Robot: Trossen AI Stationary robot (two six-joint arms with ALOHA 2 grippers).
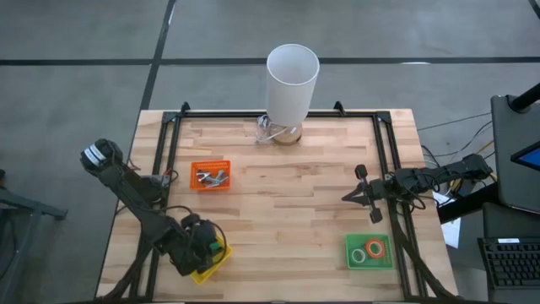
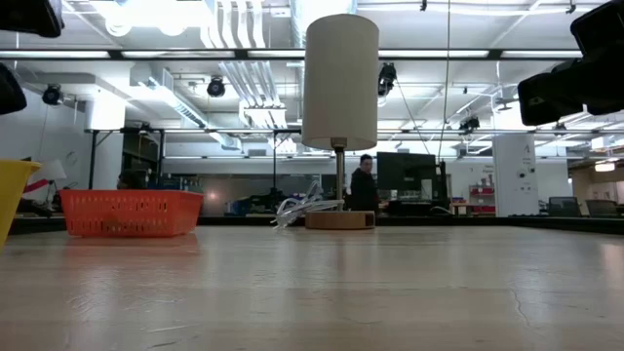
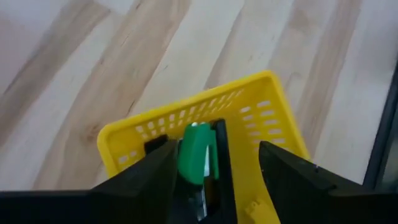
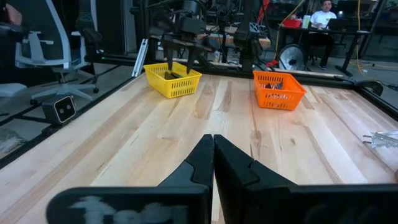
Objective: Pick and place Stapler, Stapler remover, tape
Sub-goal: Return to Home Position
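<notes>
Left gripper [image 3: 217,163] hangs over the yellow bin [image 3: 249,102] on the table's left side, jaws apart. Green stapler [image 3: 195,152] lies in the bin between them, long axis along the fingers. You'd want to lift straight up. Right gripper [image 4: 213,146] waits at the right edge, jaws together.

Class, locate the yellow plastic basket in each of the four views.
High view: yellow plastic basket, lower left corner.
Low view: basket at far left edge.
Left wrist view: basket close up, mid-picture.
Right wrist view: basket in the distance.
Shared landmark: orange plastic basket, absent only from left wrist view.
</notes>
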